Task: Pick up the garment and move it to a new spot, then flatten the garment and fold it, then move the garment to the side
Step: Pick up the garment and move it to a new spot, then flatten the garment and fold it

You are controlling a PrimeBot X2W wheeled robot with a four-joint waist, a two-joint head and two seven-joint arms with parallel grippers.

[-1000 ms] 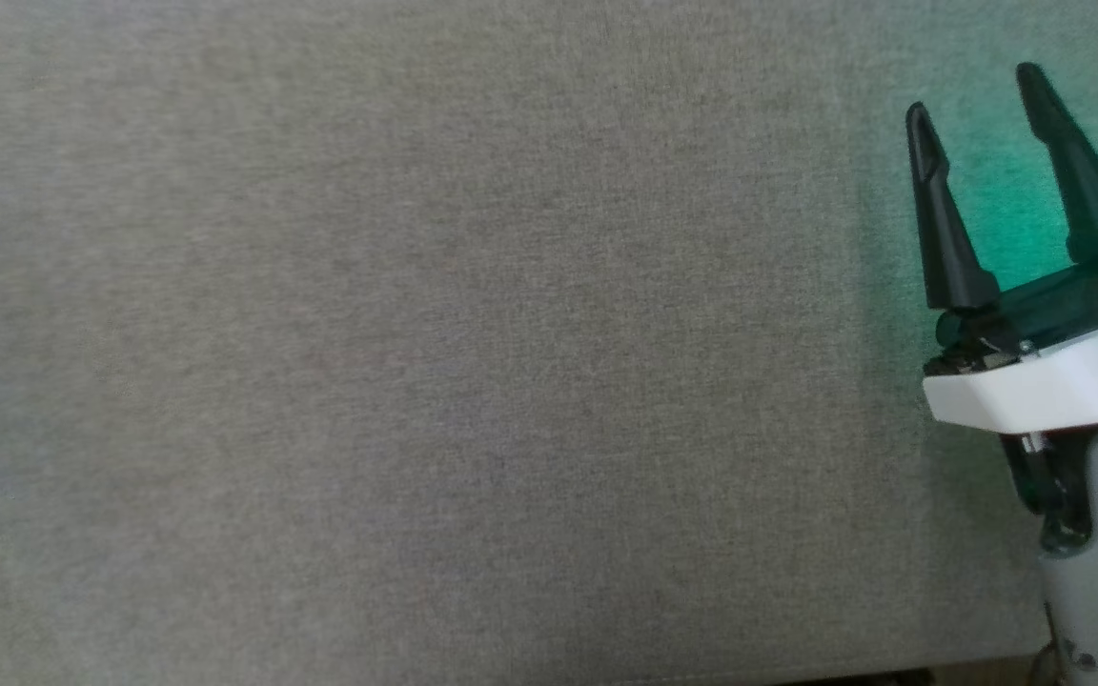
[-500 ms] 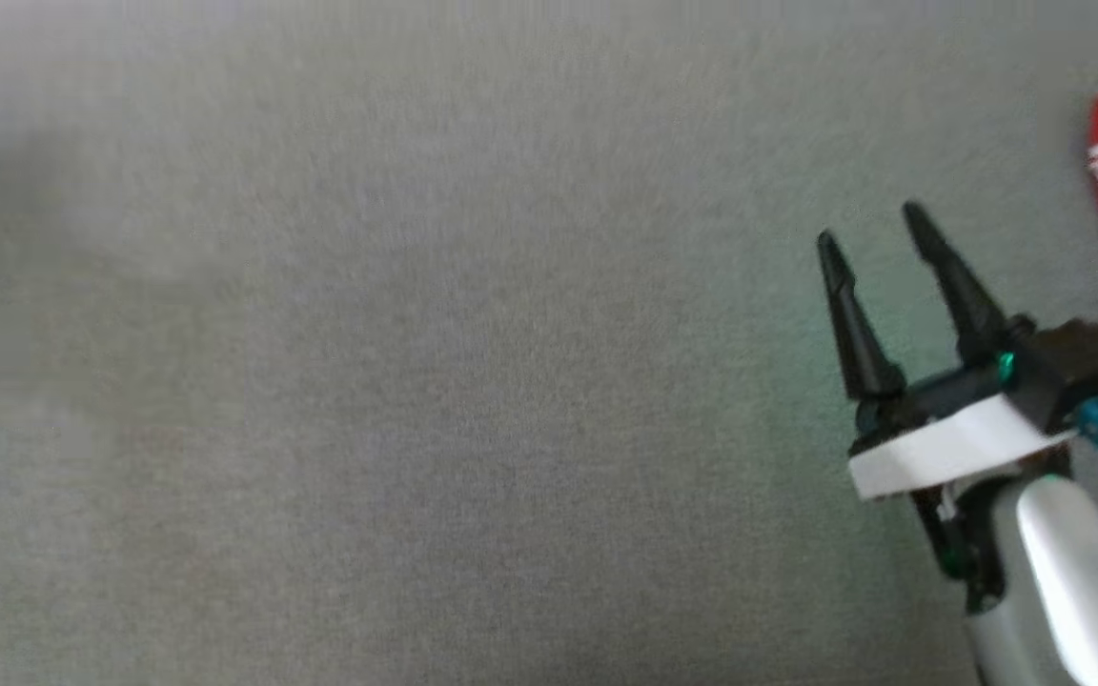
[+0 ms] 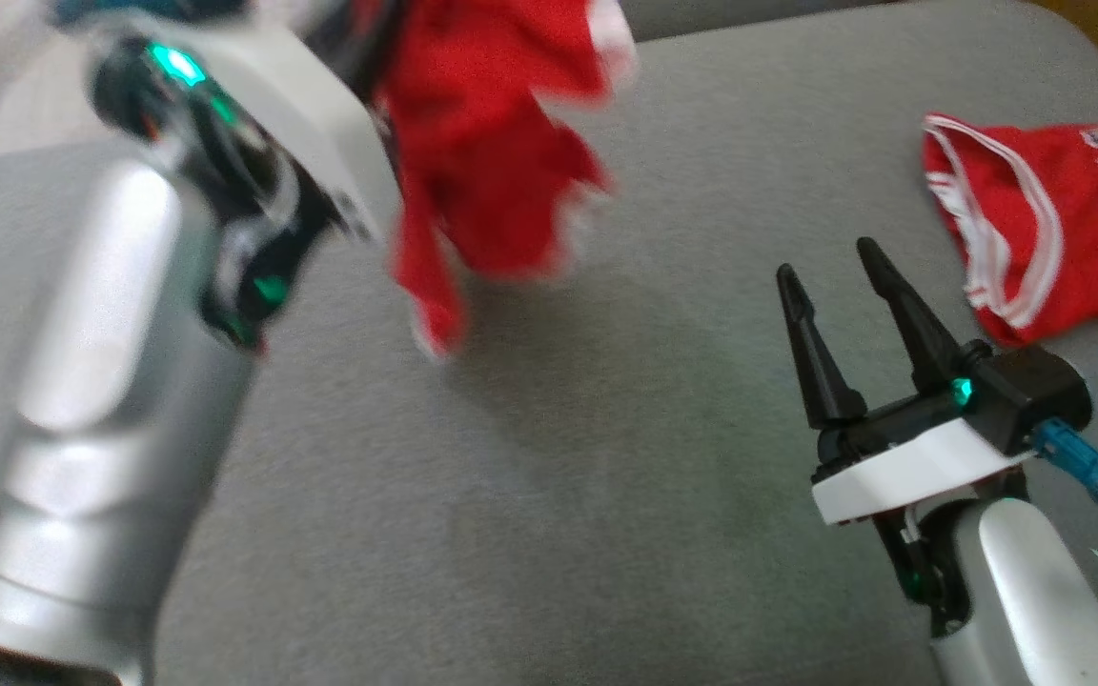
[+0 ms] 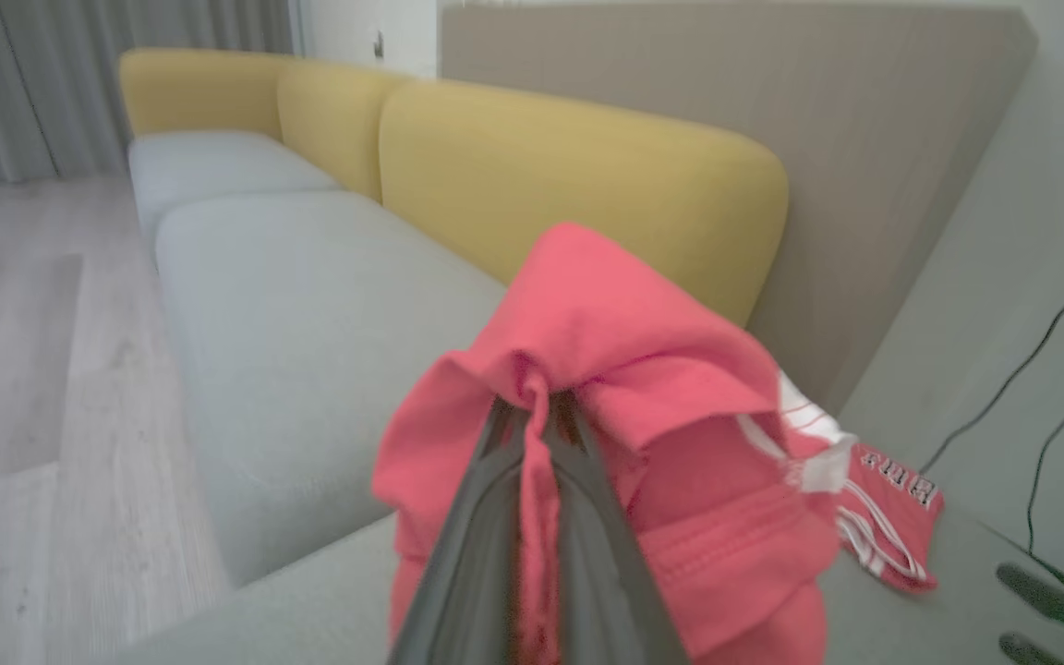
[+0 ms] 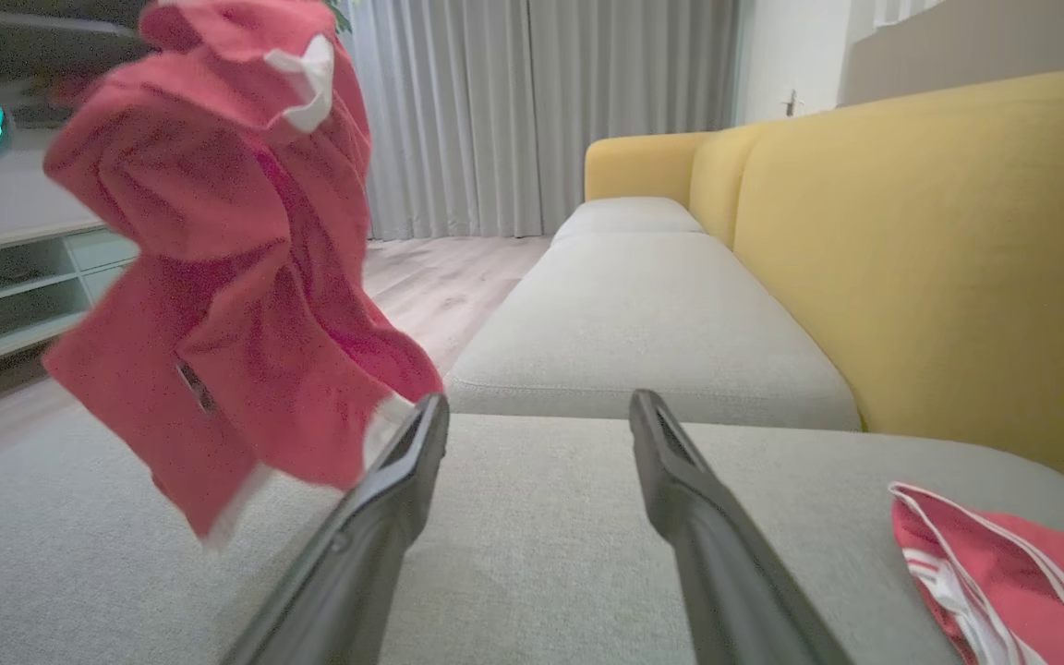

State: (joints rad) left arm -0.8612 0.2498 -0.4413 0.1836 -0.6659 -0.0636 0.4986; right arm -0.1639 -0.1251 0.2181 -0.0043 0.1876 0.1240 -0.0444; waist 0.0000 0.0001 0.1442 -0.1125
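1. Left end effector clamps a red garment, which hangs clear above the grey sofa seat.
2. Right end effector hovers, fingers apart and empty.
3. Bare seat lies between them; a second red garment lies near the far right corner.
4. Count: two garments, two end effectors.

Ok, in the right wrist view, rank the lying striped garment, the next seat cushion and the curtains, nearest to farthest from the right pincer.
1. Striped garment, lying low right of the right pincer.
2. Next seat cushion, straight ahead.
3. Curtains, far back, beyond that cushion.
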